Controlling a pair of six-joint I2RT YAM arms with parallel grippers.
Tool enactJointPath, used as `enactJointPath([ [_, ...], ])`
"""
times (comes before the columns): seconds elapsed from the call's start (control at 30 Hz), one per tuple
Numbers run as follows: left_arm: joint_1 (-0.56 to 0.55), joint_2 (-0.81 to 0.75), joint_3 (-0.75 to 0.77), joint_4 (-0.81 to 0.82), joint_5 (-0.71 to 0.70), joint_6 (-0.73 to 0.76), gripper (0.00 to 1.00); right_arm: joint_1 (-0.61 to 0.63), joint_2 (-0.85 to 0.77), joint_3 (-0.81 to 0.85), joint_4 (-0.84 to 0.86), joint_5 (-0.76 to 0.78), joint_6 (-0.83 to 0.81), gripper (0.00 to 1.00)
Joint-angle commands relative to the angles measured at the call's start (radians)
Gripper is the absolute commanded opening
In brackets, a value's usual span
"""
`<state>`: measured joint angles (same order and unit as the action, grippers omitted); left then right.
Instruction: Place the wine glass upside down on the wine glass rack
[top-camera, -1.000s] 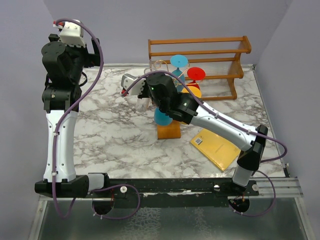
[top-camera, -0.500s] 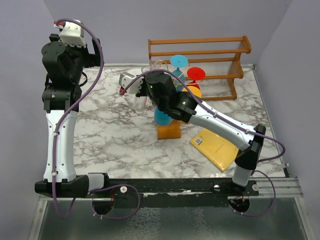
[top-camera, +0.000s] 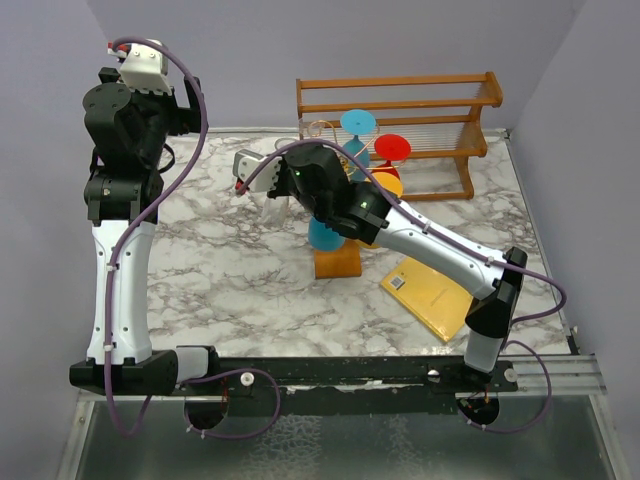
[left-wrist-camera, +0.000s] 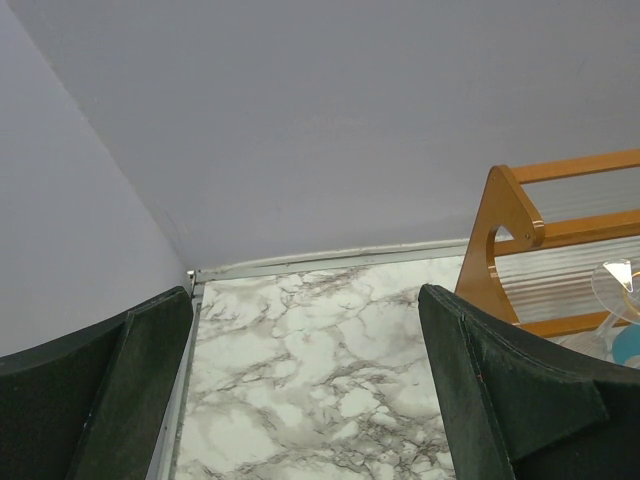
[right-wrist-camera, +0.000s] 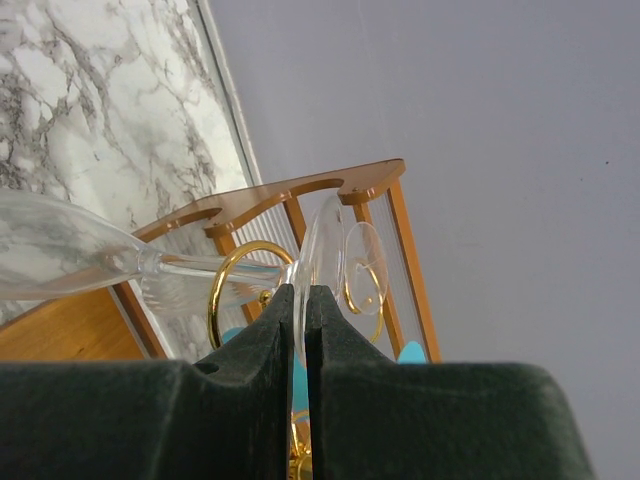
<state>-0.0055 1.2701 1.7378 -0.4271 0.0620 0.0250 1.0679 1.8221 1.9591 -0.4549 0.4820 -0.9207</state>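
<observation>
Gripping: right gripper (right-wrist-camera: 307, 300) shut on wine glass (right-wrist-camera: 70, 255) foot rim.
Left gripper (left-wrist-camera: 305, 300): wide open, empty.
Risk: thin hold; glass may pivot, striking wine glass rack (top-camera: 338, 263) beside.

Marble table (top-camera: 220, 262): wine glass rack (top-camera: 338, 264), shelf (top-camera: 400, 104) (slatted), book (top-camera: 432, 296).

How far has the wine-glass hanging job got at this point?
Done: the clear wine glass is picked up, pinched by its foot in the shut right gripper. In hand: it is held beside the wine glass rack. Left: hang it upside down there and release. The left gripper is open.
</observation>
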Motion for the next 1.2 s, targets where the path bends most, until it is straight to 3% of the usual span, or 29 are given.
enactJointPath([
  [0.0,0.009,0.001,0.016,0.034,0.019,0.004,0.99,0.015,-0.005,0.04,-0.003,-0.043,0.012,0.01],
  [1.17,0.011,-0.002,0.009,0.044,0.025,0.006,0.99,0.043,-0.081,-0.052,-0.034,0.007,0.009,0.01],
])
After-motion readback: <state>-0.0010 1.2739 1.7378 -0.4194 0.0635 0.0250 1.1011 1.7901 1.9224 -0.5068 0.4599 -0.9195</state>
